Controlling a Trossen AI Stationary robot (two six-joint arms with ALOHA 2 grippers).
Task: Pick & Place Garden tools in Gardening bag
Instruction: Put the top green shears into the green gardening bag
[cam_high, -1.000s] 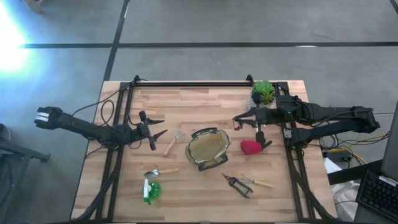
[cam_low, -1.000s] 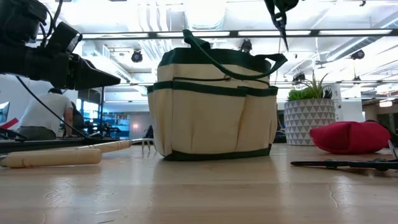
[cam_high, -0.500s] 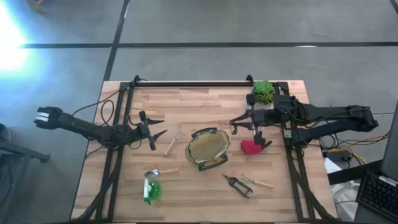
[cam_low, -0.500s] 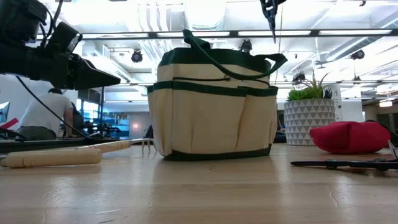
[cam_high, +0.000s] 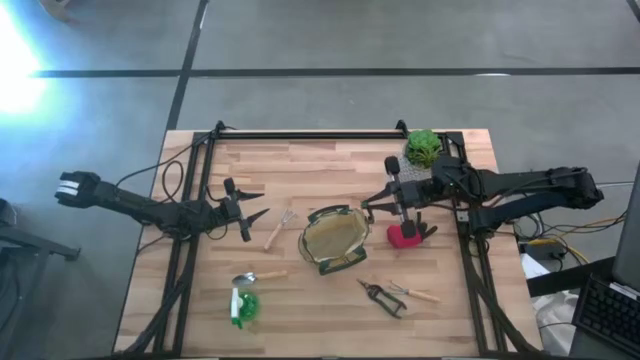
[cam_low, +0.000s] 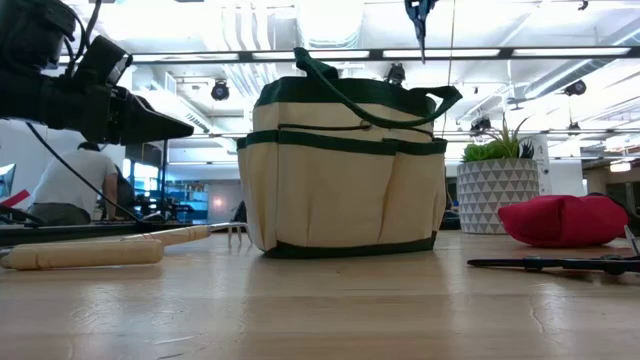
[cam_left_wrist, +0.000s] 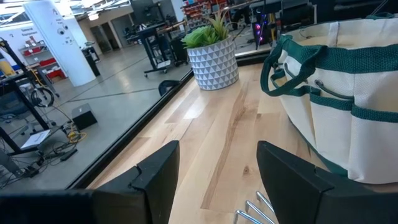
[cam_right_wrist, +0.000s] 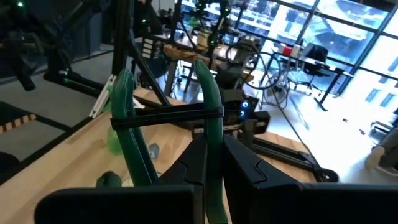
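Your right gripper (cam_high: 393, 199) is up in the air just right of the gardening bag (cam_high: 335, 239), fingers clamped on a green-handled tool (cam_right_wrist: 205, 118); right wrist view shows two green handles w/ a thin bar across them, dark fingers (cam_right_wrist: 249, 163) pinched on one handle. Can't tell exactly what tool it is. In low view a dark pointed tip (cam_low: 420, 22) hangs above the bag's (cam_low: 345, 170) right side, clear of the rim, not inside. Bag sits upright mid-surface, mouth open, handles up. Red glove-like piece (cam_high: 403, 236) lies on the surface (cam_high: 320, 170) just under/beside your right gripper, right of the bag. Pruning shears (cam_high: 381, 297) lie front-right of the bag, w/ a wooden-handled tool (cam_high: 418, 293) just beside them. Wooden-handled fork (cam_high: 278, 228) lies left of the bag, apart from it. Trowel (cam_high: 256, 276) sits front-left, bright green piece (cam_high: 242, 306) near it toward the front edge. Your left gripper (cam_high: 248, 213) is low on the left side, near the fork, fingers (cam_left_wrist: 155, 177) apart, holding nothing; left wrist view looks past them at the bag (cam_left_wrist: 348, 106) and a potted plant (cam_left_wrist: 211, 53). Plant pot (cam_high: 423, 150) stands at the back-right corner, well apart from the bag.
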